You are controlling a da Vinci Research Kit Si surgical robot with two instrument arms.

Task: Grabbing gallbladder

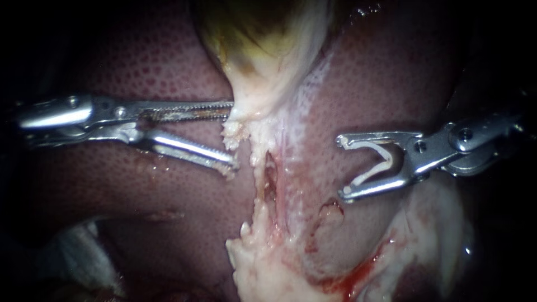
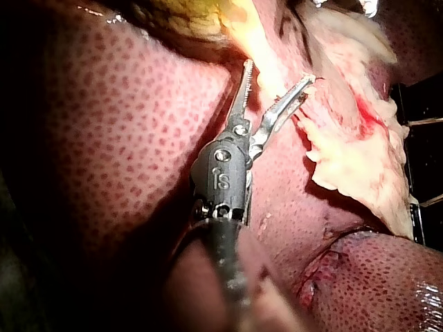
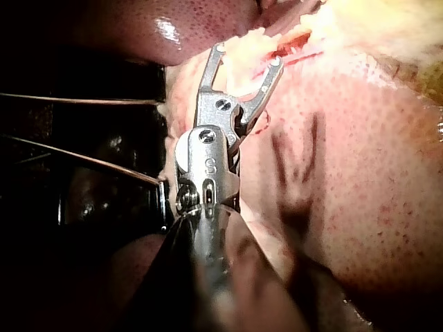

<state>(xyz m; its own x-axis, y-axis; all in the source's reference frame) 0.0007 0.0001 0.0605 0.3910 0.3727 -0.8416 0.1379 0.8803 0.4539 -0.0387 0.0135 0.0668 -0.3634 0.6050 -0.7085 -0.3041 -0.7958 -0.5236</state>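
Observation:
The yellow-white gallbladder [image 1: 263, 50] hangs at the top centre and narrows into a pale neck [image 1: 251, 109]. My left instrument [image 1: 232, 134] comes in from the left with its serrated jaws open. The upper jaw's tip touches the neck, and frayed pale tissue [image 1: 238, 137] lies at the gap between the tips. In the left wrist view the left instrument [image 2: 277, 72] gapes just below the gallbladder [image 2: 201, 21]. My right instrument [image 1: 341, 168] stands apart to the right over the liver. Its jaws are wide, with a white clip [image 1: 383, 162] seated between them.
Mottled red liver [image 1: 140, 61] surrounds everything. A ragged strip of pale dissected tissue [image 1: 268, 246] runs down the centre, with a little blood [image 1: 358, 274] at the lower right. White gauze-like material [image 1: 84, 251] lies at the lower left.

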